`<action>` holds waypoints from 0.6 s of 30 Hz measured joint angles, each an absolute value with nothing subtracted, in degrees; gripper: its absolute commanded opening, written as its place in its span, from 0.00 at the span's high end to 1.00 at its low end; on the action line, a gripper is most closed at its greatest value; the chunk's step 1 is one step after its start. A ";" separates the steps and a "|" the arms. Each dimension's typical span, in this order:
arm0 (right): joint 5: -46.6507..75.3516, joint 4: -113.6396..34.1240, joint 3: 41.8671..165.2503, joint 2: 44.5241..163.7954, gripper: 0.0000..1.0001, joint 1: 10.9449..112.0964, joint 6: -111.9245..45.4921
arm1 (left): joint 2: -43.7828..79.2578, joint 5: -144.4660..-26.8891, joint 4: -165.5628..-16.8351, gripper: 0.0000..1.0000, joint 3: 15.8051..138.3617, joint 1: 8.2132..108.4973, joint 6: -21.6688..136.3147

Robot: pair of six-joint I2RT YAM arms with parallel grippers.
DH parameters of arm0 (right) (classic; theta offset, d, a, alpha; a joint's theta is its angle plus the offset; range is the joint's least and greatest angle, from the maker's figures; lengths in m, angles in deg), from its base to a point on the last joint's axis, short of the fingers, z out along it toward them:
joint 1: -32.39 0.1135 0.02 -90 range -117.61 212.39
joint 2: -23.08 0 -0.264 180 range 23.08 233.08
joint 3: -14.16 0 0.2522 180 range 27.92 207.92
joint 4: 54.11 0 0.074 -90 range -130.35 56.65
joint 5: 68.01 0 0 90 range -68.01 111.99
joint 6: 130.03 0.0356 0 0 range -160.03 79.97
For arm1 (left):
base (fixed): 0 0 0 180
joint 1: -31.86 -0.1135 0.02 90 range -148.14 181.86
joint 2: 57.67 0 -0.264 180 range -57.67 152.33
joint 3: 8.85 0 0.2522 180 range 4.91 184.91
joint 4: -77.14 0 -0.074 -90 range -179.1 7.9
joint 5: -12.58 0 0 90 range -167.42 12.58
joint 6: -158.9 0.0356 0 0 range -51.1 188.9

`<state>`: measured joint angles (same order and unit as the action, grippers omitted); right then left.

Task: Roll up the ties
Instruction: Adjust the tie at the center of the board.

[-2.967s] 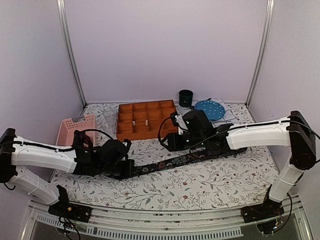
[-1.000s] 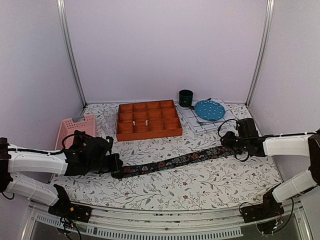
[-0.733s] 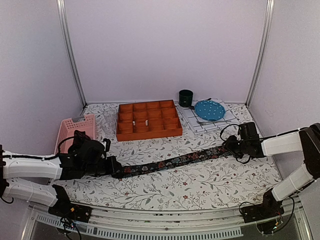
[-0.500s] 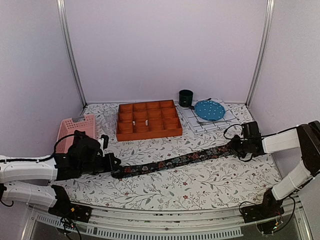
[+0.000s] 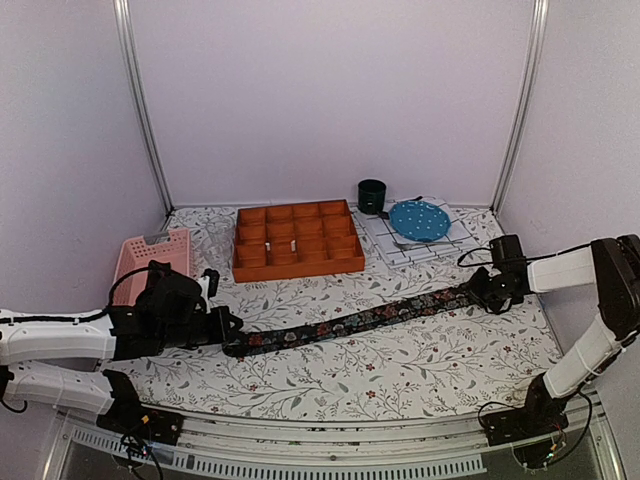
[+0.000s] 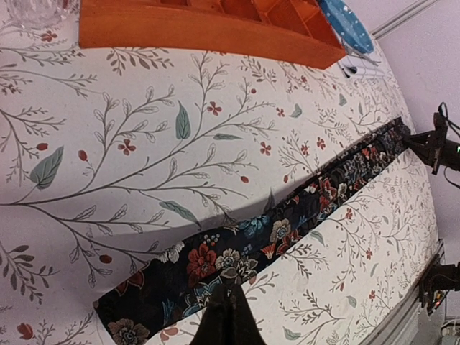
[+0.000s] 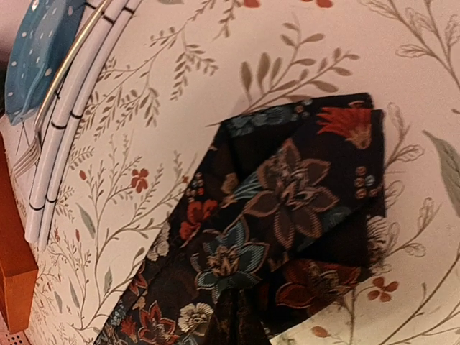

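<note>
One necktie (image 5: 350, 322), black with red, blue and pale flowers, lies flat in a straight diagonal across the leaf-printed tabletop (image 5: 400, 375), from front left to mid right. It passes in front of the orange compartment tray (image 5: 297, 240) and lies apart from it. Left hand (image 5: 226, 336): low at the necktie's left end, jaws drawn together. In the left wrist view its fingertips (image 6: 228, 316) meet at the near edge of the fabric, a little way in from that end; whether cloth is caught between them cannot be told. Right hand (image 5: 484, 292): at the necktie's right end, jaws closed. In the right wrist view this end is folded back on itself, and the cloth puckers up into the meeting fingertips (image 7: 233, 320), pinched there. Behind the right hand, a blue white-dotted plate (image 5: 420, 220) rests on a white mat with black grid lines (image 5: 392, 248), with a fork (image 7: 30, 152) beside the plate. A dark green cup (image 5: 372, 195) stands at the back edge. A pink slotted basket (image 5: 150, 257) sits at the far left, a clear glass (image 5: 215, 240) between it and the tray. Two tray compartments each hold a small white item, too small to identify
</note>
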<state>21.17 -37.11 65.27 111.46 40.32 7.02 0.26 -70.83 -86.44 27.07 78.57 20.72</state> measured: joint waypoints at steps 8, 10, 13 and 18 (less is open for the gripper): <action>19.79 -37.30 63.39 110.95 1.00 35.49 8.79 | 0.33 -71.05 -86.46 1.00 27.15 78.57 21.68; 19.86 -37.04 63.06 110.30 0.94 34.90 8.83 | 0.33 -71.07 -86.48 1.00 27.18 78.57 21.90; 19.60 -35.80 62.03 107.76 0.82 34.57 8.48 | 0.33 -71.15 -86.48 0.96 27.18 78.57 22.14; 18.31 -32.58 61.73 98.21 0.57 34.50 7.19 | 0.31 -70.91 -86.20 0.82 27.85 78.55 23.01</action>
<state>18.31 -32.58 61.73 98.21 34.50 7.19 0.31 -70.91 -86.20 27.85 78.55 23.01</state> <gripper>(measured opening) 0.328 0.103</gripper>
